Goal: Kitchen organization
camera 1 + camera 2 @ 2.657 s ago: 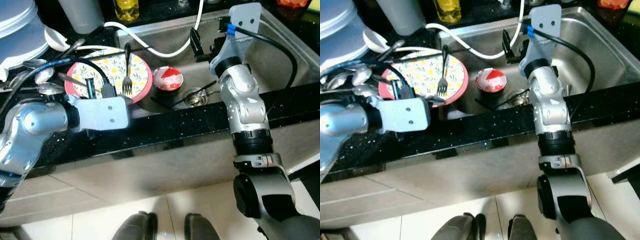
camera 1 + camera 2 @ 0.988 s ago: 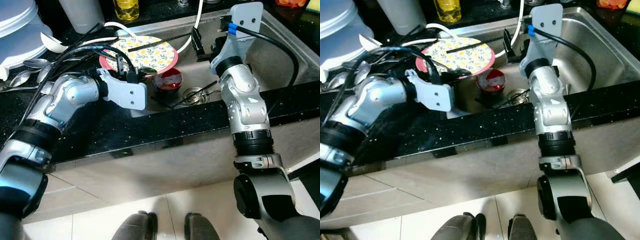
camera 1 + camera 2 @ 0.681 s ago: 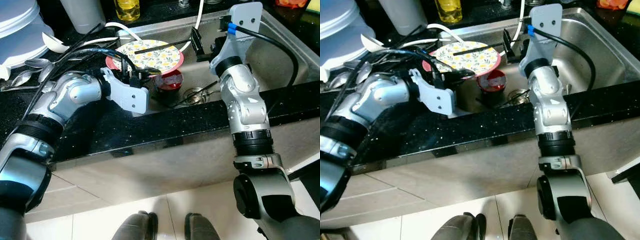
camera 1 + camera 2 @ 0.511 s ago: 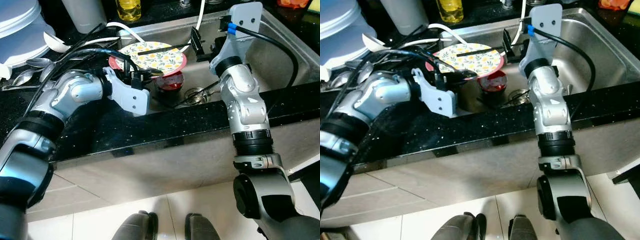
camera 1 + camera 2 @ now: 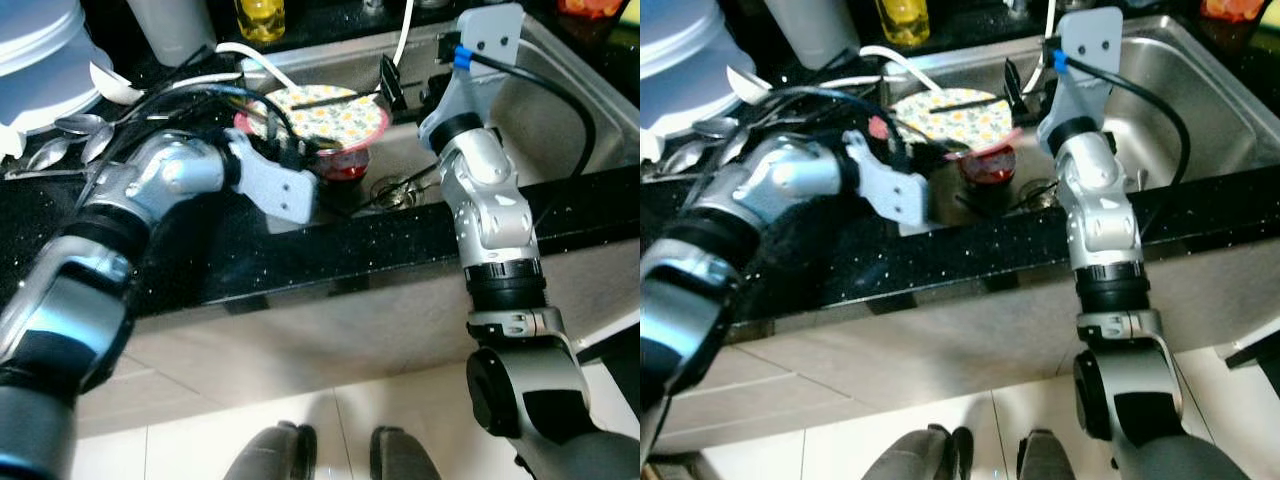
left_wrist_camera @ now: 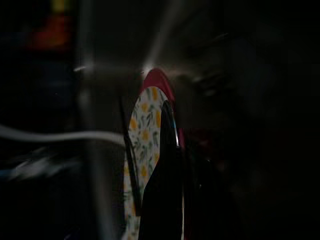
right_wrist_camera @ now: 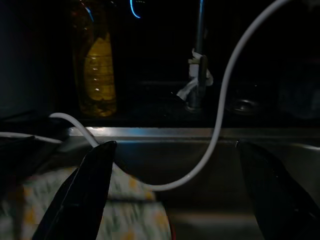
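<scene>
A floral plate [image 5: 325, 110] with a pink rim hangs over the left side of the steel sink [image 5: 570, 110], tilted, with a dark chopstick [image 5: 335, 97] lying across it. My left gripper [image 5: 300, 150] is shut on the plate's near edge; in the left wrist view the plate [image 6: 147, 145] stands edge-on beside a black finger [image 6: 165, 195]. A red bowl [image 5: 988, 165] sits in the sink just under the plate. My right gripper [image 7: 175, 200] is open above the sink's back wall, holding nothing.
A white hose [image 5: 262, 62] loops from the counter into the sink. Spoons [image 5: 60, 140] lie on the black counter at left, beside white containers [image 5: 40, 45]. A yellow bottle [image 5: 260, 18] stands behind the sink. Dark utensils [image 5: 395, 190] rest by the drain.
My left arm has carried the plate with the chopstick off the counter, to the right and over the sink above the red bowl. The right arm has stayed still.
</scene>
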